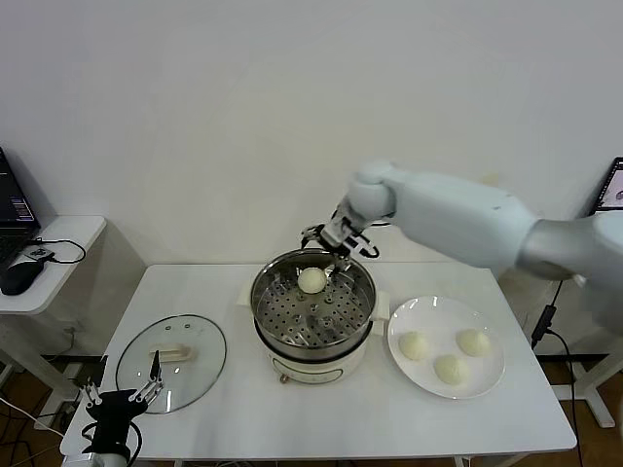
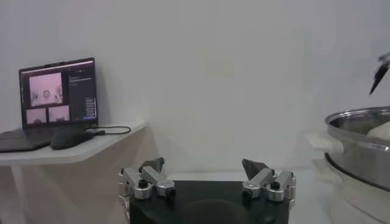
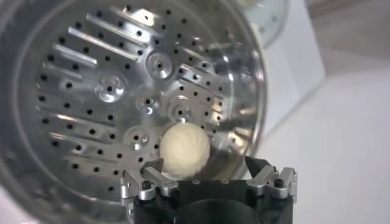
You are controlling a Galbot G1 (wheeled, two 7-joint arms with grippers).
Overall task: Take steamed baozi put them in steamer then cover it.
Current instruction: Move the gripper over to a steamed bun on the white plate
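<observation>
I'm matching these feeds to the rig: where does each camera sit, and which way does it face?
Head: high on the robot, facing down at the table; both arms show.
Left wrist: low by the table edge, facing the back wall; open left gripper shows.
Right wrist: above the steamer, facing down; open right gripper shows.
All share the steamer; head and right wrist share its baozi.

Steamer (image 1: 313, 316) centre (one baozi (image 1: 311, 280) inside); cover (image 1: 171, 362) left, plate (image 1: 492, 375) right.
</observation>
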